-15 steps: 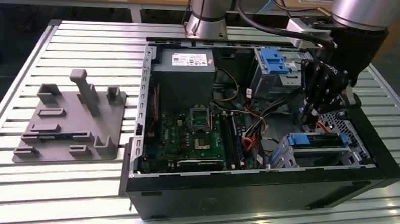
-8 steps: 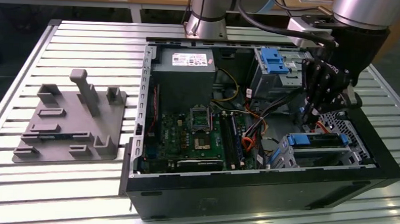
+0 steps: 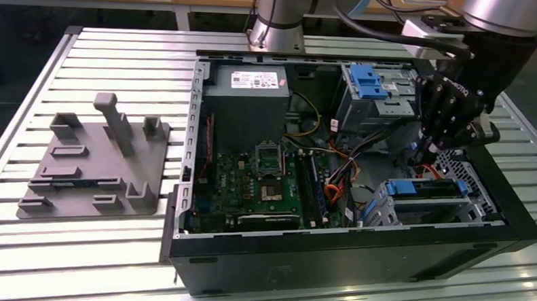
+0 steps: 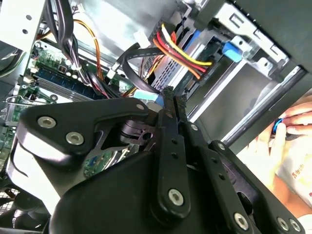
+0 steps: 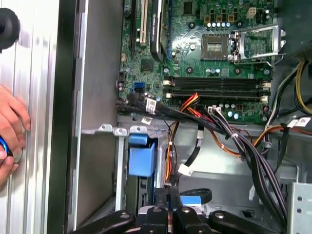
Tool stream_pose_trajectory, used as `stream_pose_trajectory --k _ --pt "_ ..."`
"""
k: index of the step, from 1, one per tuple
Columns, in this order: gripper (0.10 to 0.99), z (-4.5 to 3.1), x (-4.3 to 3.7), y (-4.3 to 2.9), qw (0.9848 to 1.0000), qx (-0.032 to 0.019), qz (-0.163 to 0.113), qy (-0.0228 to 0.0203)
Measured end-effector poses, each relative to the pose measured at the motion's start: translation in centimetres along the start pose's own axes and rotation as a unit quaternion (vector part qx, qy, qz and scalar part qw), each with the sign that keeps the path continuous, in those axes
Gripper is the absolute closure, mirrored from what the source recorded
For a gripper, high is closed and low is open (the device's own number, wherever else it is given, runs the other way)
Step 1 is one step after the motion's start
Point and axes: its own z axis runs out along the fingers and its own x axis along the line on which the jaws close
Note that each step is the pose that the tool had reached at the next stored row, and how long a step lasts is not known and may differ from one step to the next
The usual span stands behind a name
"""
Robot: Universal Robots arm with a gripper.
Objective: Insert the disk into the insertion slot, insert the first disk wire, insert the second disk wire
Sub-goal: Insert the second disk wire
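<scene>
One straight push only: keep gripper (image 5: 168,190), clamped seemingly on wire (image 5: 194,148), square over disk (image 3: 427,189); press gently, clear of cables (image 5: 251,153).

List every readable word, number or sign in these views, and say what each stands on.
Power supply label: print too small to read.
Cable tags: print too small to read.
White item outside the case: red print, blurred and unreadable.
Gripper: "ROBOTIQ".
Nothing else carries legible text.
</scene>
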Motion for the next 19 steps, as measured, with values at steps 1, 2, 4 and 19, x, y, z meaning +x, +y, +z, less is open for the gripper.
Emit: stream_pose_trajectory --k 1,2,4,19 --pt "0.945 0.0 0.0 -0.21 1.0 -0.0012 0.0 -0.0001" --pt "0.945 -0.01 0.01 -0.43 1.0 -0.0025 0.0 -0.0001" --pt "0.945 -0.01 0.02 -0.84 1.0 -0.0065 -0.001 -0.0002" --pt "0.945 -0.02 0.04 -1.4 0.9995 -0.0296 -0.004 -0.0021"
